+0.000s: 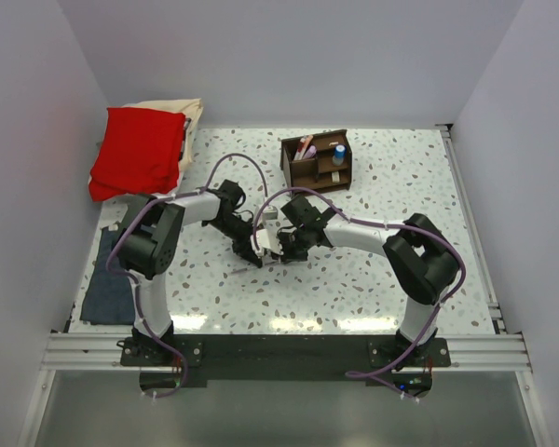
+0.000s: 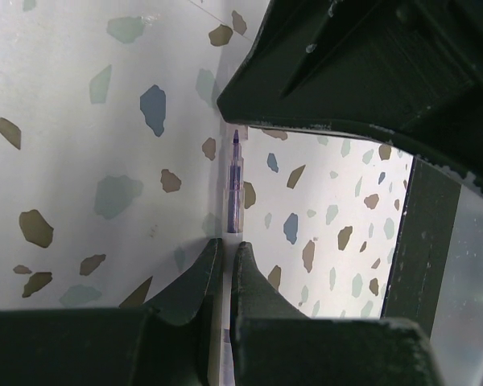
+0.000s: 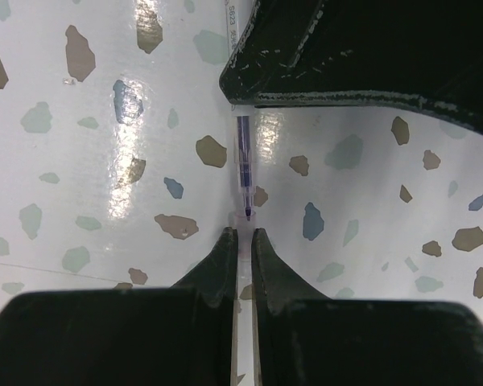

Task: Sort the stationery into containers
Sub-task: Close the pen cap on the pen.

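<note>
Two sets of jaws, left and right, pinch nearly shut on nearby points of one thin clear-and-purple plastic pen (image 3: pixel 243 153) spanning between them, low at the speckled white tabletop (image 3: pixel 64 177); light, stiff, probably slick, best gripped mid-barrel.

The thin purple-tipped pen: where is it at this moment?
The pen lies between the left gripper and the right gripper, both closed on it, near the middle of the table, on the near side of the wooden organizer.
</note>
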### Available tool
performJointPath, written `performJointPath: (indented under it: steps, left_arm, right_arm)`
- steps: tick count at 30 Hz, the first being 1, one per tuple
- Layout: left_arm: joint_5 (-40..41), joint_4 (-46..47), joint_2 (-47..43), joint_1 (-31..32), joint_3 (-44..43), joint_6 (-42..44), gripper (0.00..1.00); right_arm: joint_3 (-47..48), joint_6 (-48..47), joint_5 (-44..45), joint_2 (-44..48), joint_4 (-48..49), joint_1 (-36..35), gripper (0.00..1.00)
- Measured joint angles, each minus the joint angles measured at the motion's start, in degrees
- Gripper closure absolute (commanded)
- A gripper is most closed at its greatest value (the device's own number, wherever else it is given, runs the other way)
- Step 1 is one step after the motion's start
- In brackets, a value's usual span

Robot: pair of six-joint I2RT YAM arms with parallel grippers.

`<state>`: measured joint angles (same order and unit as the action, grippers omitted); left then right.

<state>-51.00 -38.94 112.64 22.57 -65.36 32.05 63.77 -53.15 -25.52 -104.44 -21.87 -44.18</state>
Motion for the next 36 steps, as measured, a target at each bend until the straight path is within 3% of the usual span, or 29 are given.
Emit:
performJointPath:
  steps: [28, 36]
  left_arm:
    - [-1.27, -1.05, 4.20, 0.35, -5.57, -3.04, 1.00]
    - [-2.27, -1.05, 5.22, 0.37, -6.34, -5.20, 1.00]
  right_arm:
    - [7.08, -1.79, -1.97, -4.96, -4.96, 0.55, 1.00]
    - [7.04, 1.42, -2.93, -4.96, -4.72, 1.09, 1.00]
